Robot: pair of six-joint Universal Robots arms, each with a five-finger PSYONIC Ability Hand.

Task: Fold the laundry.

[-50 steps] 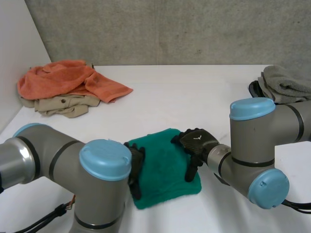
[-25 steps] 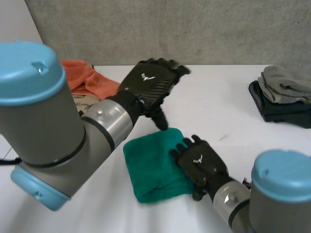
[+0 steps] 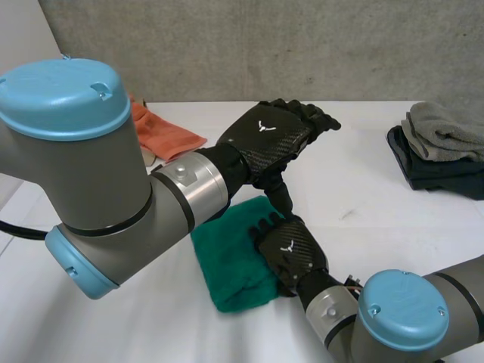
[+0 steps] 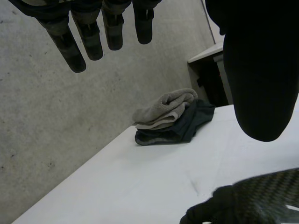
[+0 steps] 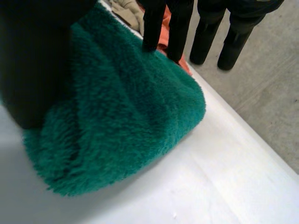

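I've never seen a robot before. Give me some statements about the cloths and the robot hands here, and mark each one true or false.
1. The green towel lies folded on the white table. True.
2. The left robot hand holds the green towel. False: it hangs open above the table, holding nothing.
3. The right robot hand is at the green towel's edge, fingers straight. True.
4. The grey towel lies on the orange cloth. False: it sits on a dark garment, at the table's opposite side from the orange cloth.

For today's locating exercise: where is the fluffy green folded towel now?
Head view: the fluffy green folded towel lies centre-front on the white table, under the right hand.
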